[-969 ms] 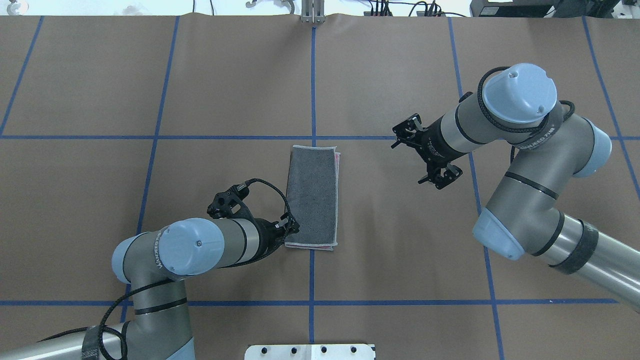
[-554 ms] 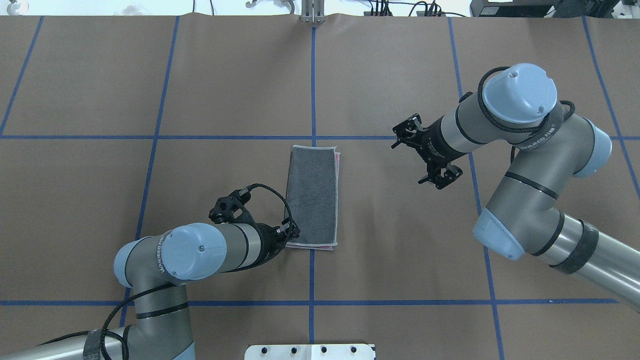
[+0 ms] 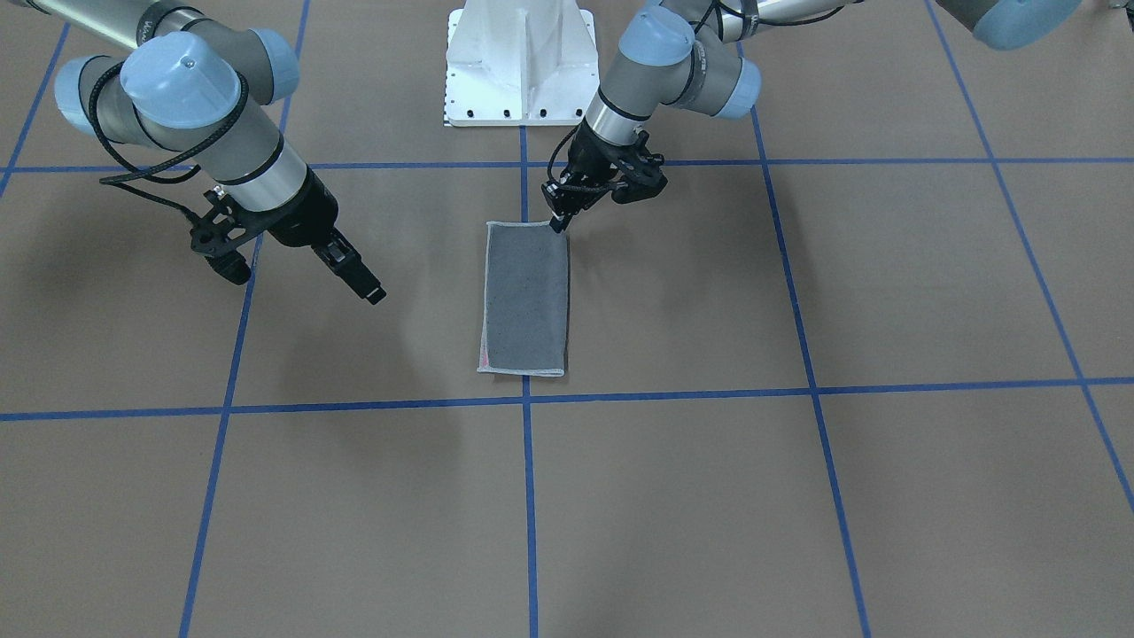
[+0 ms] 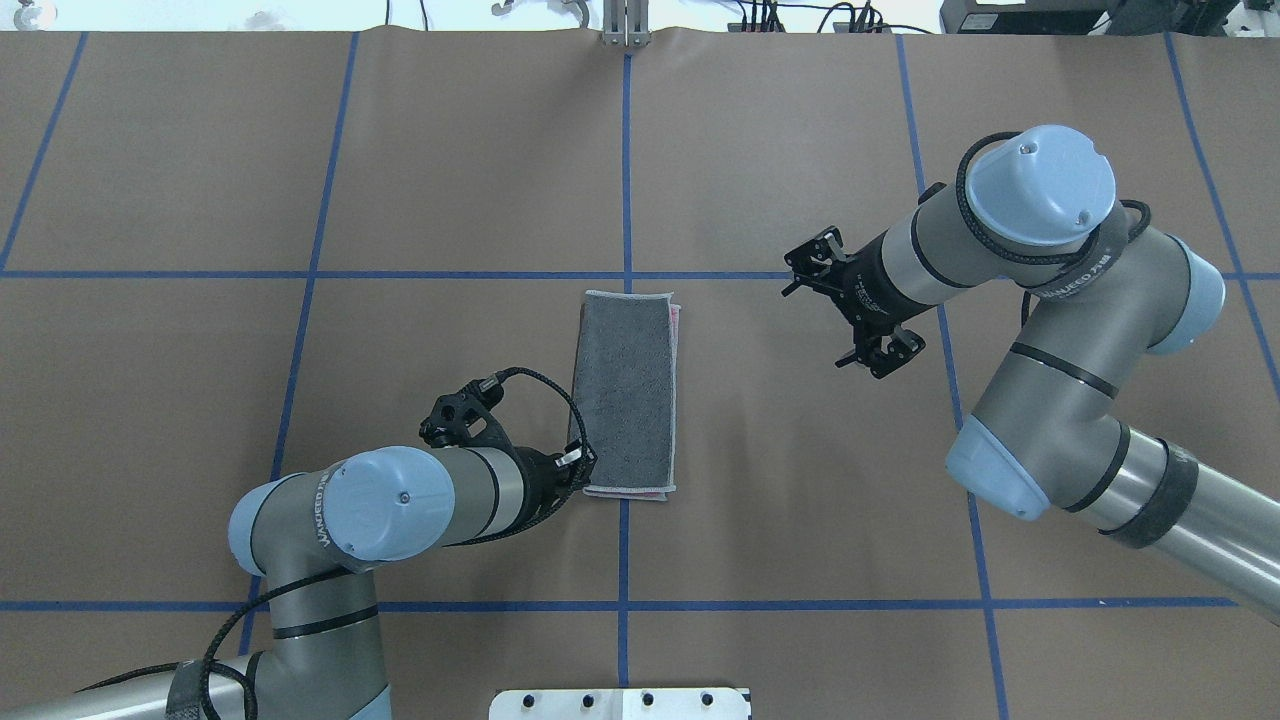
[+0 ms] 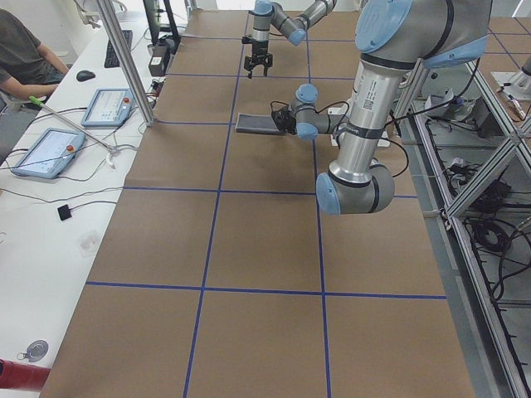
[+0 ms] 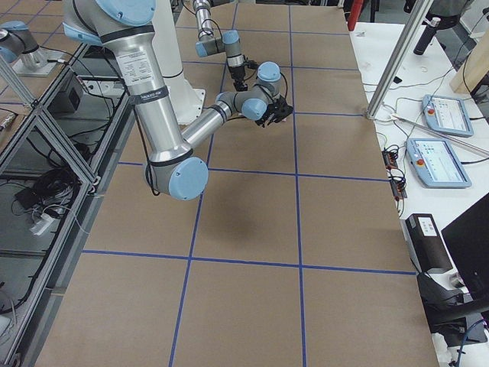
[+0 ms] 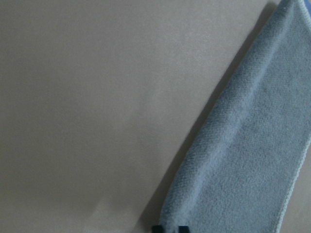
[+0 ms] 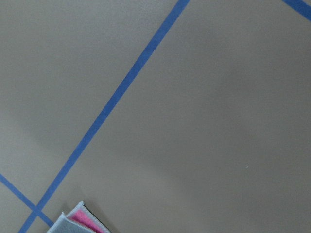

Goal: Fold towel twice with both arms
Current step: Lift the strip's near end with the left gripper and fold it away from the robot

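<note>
The towel (image 4: 625, 390) lies flat at the table's middle, folded into a narrow strip, dark grey face up, with a pink sliver along its right edge. It also shows in the front view (image 3: 524, 297) and the left wrist view (image 7: 243, 145). My left gripper (image 4: 582, 468) is down at the towel's near-left corner, its tips (image 7: 170, 228) close together on the cloth's edge. My right gripper (image 4: 818, 325) hangs open and empty above the table, well to the right of the towel's far end. The right wrist view shows only that far corner (image 8: 80, 221).
Brown paper with blue tape lines (image 4: 626, 160) covers the table. The white pedestal (image 3: 521, 62) stands at the robot's edge. In the left side view a seated operator (image 5: 25, 50) and tablets (image 5: 41, 153) are beside the table.
My left arm's elbow has swung toward the robot and to the right, and its gripper has stayed at the towel's near-left corner. The right arm and towel have not moved.
</note>
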